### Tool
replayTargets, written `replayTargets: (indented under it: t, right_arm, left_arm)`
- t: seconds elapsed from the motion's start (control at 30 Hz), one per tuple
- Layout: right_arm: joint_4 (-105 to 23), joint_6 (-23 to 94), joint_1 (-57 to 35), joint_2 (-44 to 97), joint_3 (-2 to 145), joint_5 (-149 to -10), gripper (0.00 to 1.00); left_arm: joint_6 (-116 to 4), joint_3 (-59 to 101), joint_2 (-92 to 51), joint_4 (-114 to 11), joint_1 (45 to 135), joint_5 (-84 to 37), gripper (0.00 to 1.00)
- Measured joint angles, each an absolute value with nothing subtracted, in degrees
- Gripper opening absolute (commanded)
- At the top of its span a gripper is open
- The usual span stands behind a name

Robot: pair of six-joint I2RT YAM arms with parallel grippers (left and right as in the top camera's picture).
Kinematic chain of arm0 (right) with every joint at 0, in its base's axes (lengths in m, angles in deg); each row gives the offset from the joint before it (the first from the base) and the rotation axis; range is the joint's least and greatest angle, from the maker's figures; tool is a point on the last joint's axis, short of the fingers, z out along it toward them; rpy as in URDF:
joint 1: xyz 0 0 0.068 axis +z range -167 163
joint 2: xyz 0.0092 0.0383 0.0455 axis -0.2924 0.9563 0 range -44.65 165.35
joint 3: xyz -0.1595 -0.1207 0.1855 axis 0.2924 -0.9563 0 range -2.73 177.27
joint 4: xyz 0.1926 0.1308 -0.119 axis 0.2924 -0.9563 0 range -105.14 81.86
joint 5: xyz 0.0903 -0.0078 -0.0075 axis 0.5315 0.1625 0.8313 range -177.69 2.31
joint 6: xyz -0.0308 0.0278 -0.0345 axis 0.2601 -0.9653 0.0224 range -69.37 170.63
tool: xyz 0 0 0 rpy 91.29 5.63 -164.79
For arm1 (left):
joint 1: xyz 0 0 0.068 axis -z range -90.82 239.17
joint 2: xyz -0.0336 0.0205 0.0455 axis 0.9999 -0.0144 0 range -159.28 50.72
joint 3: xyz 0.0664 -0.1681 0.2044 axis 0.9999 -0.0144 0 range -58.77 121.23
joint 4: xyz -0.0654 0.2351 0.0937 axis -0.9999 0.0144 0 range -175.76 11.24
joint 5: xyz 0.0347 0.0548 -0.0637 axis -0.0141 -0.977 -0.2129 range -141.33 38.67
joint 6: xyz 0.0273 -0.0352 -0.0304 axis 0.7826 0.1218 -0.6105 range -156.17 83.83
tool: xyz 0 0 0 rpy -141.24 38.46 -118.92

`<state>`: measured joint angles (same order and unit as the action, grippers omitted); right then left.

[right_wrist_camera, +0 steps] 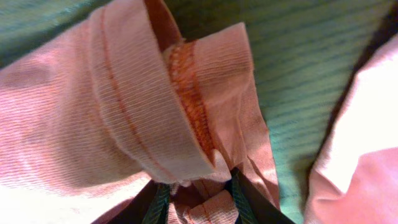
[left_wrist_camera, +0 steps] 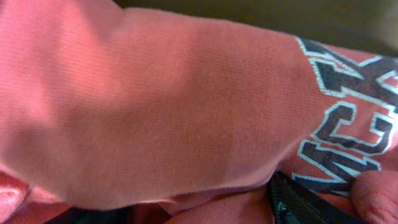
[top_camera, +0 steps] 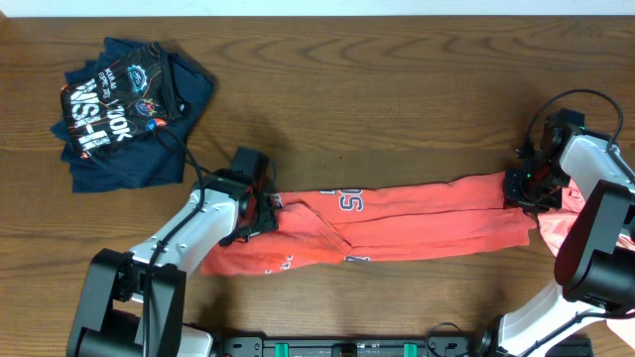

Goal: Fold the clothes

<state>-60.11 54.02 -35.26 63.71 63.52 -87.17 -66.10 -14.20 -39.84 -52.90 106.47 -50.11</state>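
A coral-red T-shirt with navy-and-white lettering lies stretched in a long band across the front of the table. My left gripper is at the shirt's left part, partly open. In the left wrist view the red cloth fills the frame, with lettering at the right. My right gripper is closing on the shirt's right end. The right wrist view shows the stitched hem bunched between the fingers. A salmon-pink garment lies under the right arm.
A pile of folded navy T-shirts with printed graphics sits at the back left of the wooden table. The pink garment also shows at the right of the right wrist view.
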Motion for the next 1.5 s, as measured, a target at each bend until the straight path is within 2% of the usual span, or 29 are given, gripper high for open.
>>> replayTargets:
  t: [0.1, 0.17, 0.3, 0.43, 0.57, 0.67, 0.9, 1.1, 1.33, 1.5]
  right_arm:
    - [-59.7, 54.0, -35.3, 63.7, 63.5, -86.2, 0.32]
    - [-59.6, 53.9, -35.3, 63.7, 63.5, -85.8, 0.40]
    - [-59.3, 54.1, -35.3, 63.7, 63.5, -84.8, 0.47]
    - [-59.1, 54.1, -35.3, 63.7, 63.5, -84.4, 0.51]
    - [-59.0, 54.1, -35.3, 63.7, 63.5, -84.4, 0.50]
    - [-58.6, 54.1, -35.3, 63.7, 63.4, -84.4, 0.50]
    - [-55.9, 54.9, -35.3, 62.5, 61.4, -84.7, 0.56]
    - [-58.3, 55.7, -35.3, 62.5, 62.2, -84.7, 0.60]
    - [-59.3, 58.7, -35.3, 62.5, 64.8, -84.7, 0.68]
    - [-57.9, 59.9, -35.3, 62.5, 64.0, -84.7, 0.68]
  left_arm:
    - [-64.3, -14.3, -40.0, -57.3, 106.1, -51.6, 0.72]
    - [-63.4, -14.3, -40.1, -59.1, 105.1, -51.8, 0.72]
    - [-62.7, -14.1, -40.3, -60.7, 101.7, -51.7, 0.72]
    - [-61.1, -13.0, -40.7, -60.7, 98.7, -50.2, 0.73]
    - [-59.0, -11.5, -40.7, -59.2, 97.5, -48.3, 0.89]
    - [-57.9, -9.6, -40.7, -55.8, 97.4, -46.7, 0.95]
    - [-57.1, -5.8, -36.8, -50.5, 97.4, -45.2, 0.96]
    - [-57.1, -5.3, -31.3, -49.5, 97.4, -45.2, 0.96]
    - [-57.4, -5.3, -31.1, -46.4, 97.4, -44.6, 0.96]
    - [-57.8, -5.3, -31.1, -46.1, 97.4, -44.3, 0.96]
